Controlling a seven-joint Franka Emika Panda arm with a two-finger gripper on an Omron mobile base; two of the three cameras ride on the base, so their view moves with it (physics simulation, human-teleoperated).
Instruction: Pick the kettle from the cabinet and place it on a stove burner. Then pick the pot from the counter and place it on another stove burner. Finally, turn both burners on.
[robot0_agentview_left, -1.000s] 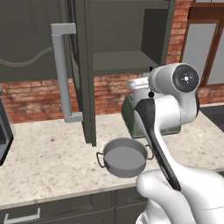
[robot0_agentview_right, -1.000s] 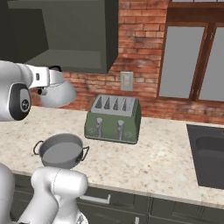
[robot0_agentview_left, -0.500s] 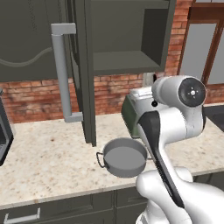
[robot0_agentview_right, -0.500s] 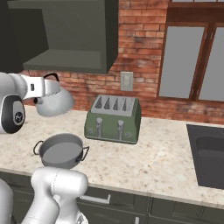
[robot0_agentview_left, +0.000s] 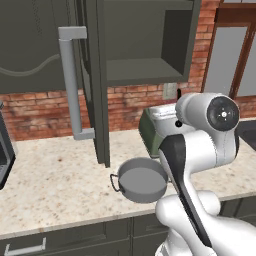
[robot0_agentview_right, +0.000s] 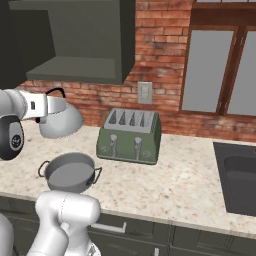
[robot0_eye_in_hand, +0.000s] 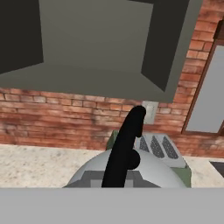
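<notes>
pincer clamped on the black handle of kettle (robot0_agentview_right: 61, 119) | kettle held in mid-air, left of frame in right base view, above and left of pot (robot0_agentview_right: 69, 172) | pot seated on counter (robot0_agentview_right: 170, 180), lower left | green toaster (robot0_agentview_right: 130, 136) at centre | cabinet (robot0_agentview_left: 142, 42) door swung open, upper centre

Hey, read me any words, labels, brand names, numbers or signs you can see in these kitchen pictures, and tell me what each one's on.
None: no readable text in any view.
The green toaster has plain levers, no brand mark.
The kettle, the pot and the cabinet carry no label.
The wall plate on the brick is blank.
</notes>
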